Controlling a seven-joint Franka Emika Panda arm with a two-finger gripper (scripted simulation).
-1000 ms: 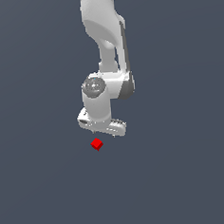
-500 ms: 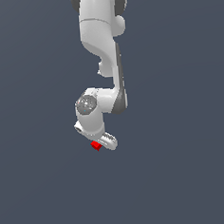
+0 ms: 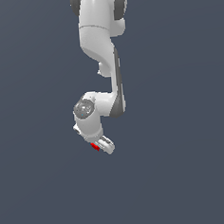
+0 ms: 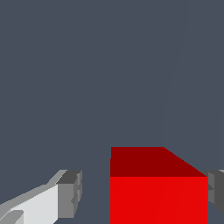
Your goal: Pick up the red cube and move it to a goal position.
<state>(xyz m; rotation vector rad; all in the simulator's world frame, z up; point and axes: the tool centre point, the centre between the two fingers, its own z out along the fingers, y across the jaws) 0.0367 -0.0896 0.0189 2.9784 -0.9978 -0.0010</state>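
Item: small bright red plain cube [image 4: 158, 192], lying between the two grey finger pads [image 4: 70, 193] of the white robot pincer [image 3: 100, 144]. In the wrist view one pad sits touching or just beside one cube face; the other pad stands apart, a gap showing. In the exterior view only a red sliver shows, at about 8 o'clock of the pincer tip.

Pincer: spread, straddling the cube, not pinching.

Surround: plain dark grey-blue counter [image 3: 185, 174]; white jointed arm [image 3: 99, 48] reaching down from 12 o'clock.

Step, as judged: grasp. Next move calls for pressing the fingers together, then lifting. No goal marker visible.
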